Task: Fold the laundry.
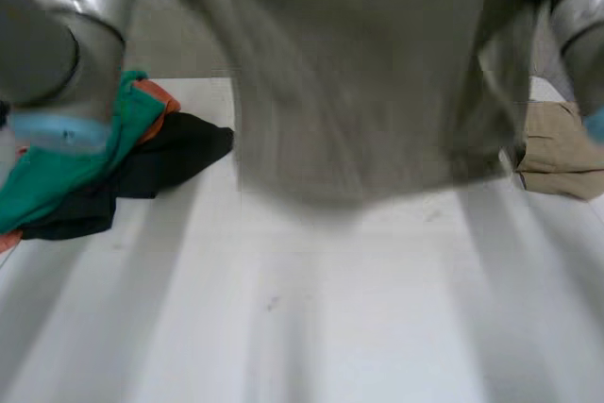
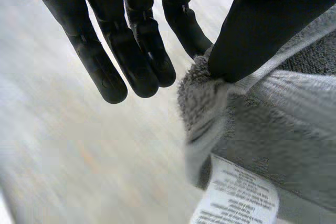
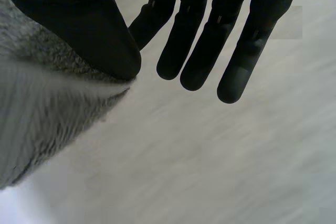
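The grey towel (image 1: pixel 359 110) hangs in the air between the two arms, spread wide above the white table (image 1: pixel 311 327). The left hand (image 2: pixel 118 45) pinches one upper corner between thumb and a finger, its other fingers straight, with a white care label (image 2: pixel 239 198) just below the grip. The right hand (image 3: pixel 205 45) pinches the other corner the same way. A heap of green (image 1: pixel 57 176), orange (image 1: pixel 156 96) and black clothes (image 1: pixel 160 162) lies to the left, a beige garment (image 1: pixel 562 153) to the right
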Controlling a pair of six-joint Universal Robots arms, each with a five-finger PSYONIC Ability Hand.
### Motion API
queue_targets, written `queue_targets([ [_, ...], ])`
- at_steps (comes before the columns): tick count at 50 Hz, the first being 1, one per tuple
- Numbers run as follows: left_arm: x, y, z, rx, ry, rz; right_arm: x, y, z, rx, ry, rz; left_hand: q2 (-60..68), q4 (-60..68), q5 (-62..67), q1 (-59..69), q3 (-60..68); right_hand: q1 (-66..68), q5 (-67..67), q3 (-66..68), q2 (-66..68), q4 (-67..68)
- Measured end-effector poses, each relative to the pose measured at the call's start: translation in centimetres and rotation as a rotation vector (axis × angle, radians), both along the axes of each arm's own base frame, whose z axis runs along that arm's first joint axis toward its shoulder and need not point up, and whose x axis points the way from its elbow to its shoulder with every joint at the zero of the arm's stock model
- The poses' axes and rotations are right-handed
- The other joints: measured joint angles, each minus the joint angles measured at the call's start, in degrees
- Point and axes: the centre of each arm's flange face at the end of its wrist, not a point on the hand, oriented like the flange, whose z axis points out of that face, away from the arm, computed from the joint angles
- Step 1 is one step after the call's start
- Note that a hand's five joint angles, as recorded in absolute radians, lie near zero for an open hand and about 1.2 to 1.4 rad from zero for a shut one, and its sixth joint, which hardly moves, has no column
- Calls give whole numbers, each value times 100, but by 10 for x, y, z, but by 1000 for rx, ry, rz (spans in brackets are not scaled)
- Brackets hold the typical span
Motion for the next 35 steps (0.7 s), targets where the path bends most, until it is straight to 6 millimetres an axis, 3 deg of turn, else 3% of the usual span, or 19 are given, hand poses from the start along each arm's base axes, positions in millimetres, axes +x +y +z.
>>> queue_targets([
  [3, 4, 10, 33, -135, 84, 2, -1, 7, 40, -198, -78, 36, 0, 0, 0, 0, 0, 0, 67, 1, 0, 0],
  [5, 7, 16, 41, -169, 107, -2, -1, 15, 54, -271, -100, 75, 0, 0, 0, 0, 0, 0, 86, 0, 0, 0],
  [10, 11, 26, 27, -118, 88, -7, 0, 30, 52, -267, -83, 158, 0, 0, 36, 0, 0, 0, 87, 1, 0, 0],
  [13, 14, 29, -1, -20, 45, -2, 2, 36, 32, -184, -52, 193, 1, 0, 36, 0, 0, 0, 87, 0, 0, 0],
  [18, 20, 35, -58, 157, -33, 9, 3, 45, -27, 56, 22, 228, 7, 0, 36, 0, 0, 0, 87, 1, 0, 0],
  [22, 25, 47, -113, 313, -102, 8, 4, 55, -87, 272, 87, 249, 8, 0, 36, 0, 0, 0, 87, 0, 0, 1],
  [26, 28, 57, -153, 412, -148, 3, 4, 64, -140, 447, 143, 260, 8, 0, 36, 0, 0, 0, 87, 0, 0, 1],
  [29, 28, 60, -174, 461, -170, 2, 4, 68, -172, 558, 166, 256, 8, 0, 36, 0, 0, 0, 87, 0, 0, 1],
  [35, 30, 59, -192, 510, -186, 15, -3, 68, -206, 710, 147, 202, 8, 0, 36, 0, 1, 0, 70, -9, 0, -11],
])
